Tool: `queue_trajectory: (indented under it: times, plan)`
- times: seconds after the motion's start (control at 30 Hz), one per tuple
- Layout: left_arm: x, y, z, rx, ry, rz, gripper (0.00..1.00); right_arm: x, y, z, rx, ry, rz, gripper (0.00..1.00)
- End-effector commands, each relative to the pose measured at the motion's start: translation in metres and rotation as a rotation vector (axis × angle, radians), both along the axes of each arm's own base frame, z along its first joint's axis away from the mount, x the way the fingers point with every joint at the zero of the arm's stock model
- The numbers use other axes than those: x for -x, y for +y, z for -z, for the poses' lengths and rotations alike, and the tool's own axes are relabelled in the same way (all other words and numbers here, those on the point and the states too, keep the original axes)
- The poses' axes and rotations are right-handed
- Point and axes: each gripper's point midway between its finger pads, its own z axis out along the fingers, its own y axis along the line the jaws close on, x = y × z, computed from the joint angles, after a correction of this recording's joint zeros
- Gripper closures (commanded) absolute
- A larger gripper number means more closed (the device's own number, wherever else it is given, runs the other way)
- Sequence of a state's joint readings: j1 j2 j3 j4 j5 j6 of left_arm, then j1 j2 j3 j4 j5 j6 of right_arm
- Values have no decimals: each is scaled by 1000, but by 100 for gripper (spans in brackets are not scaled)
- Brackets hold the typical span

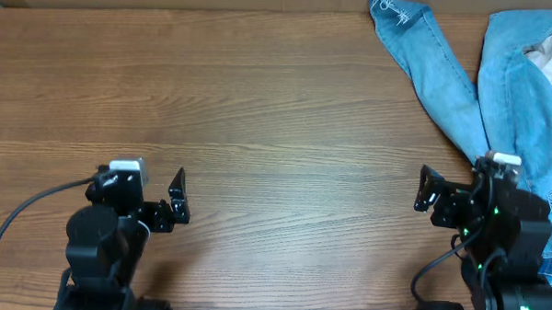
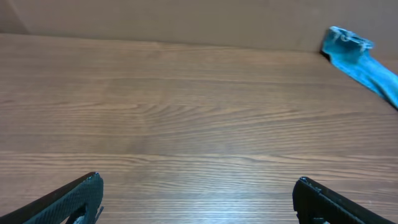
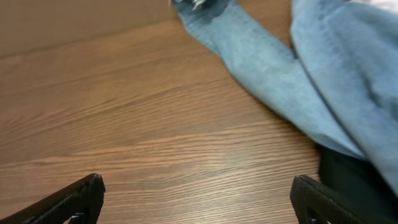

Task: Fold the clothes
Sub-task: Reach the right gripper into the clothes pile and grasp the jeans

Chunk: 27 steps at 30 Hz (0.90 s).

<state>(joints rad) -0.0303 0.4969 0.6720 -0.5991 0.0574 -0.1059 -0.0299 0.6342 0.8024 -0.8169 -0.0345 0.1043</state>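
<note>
The clothes, a pair of light blue jeans (image 1: 499, 89), lie at the table's far right. One leg runs up to a frayed hem (image 1: 392, 4) at the back edge, and the other leg lies beside it. My right gripper (image 1: 425, 190) stands open just left of the jeans, above bare wood, touching nothing. In the right wrist view the jeans (image 3: 267, 62) lie ahead and to the right of the open right gripper (image 3: 198, 182). My left gripper (image 1: 175, 199) is open at the front left, far from the jeans. The left wrist view shows only the hem (image 2: 348, 46), far off, beyond the open left gripper (image 2: 198, 183).
An off-white cloth (image 1: 548, 52) lies among the jeans at the far right edge. Something black (image 3: 348, 177) shows under the jeans near my right finger. The wooden table (image 1: 259, 99) stretches bare between the two arms and to the left.
</note>
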Motion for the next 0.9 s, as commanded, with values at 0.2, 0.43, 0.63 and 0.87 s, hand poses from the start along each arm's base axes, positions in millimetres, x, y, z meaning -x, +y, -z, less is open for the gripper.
queue_trajectory:
  times: [0.2,0.43,0.63,0.87]
  plan:
    - [-4,-10,-7,64,12,41,0,4,-43,3,-39,39,329,0]
    - [-11,-9,5,81,64,23,0,18,-90,27,-26,150,574,0]
    - [-25,-9,31,118,181,-2,0,53,-140,54,-80,287,837,0]
    - [-30,-16,49,144,259,22,0,69,-163,70,-154,350,953,0]
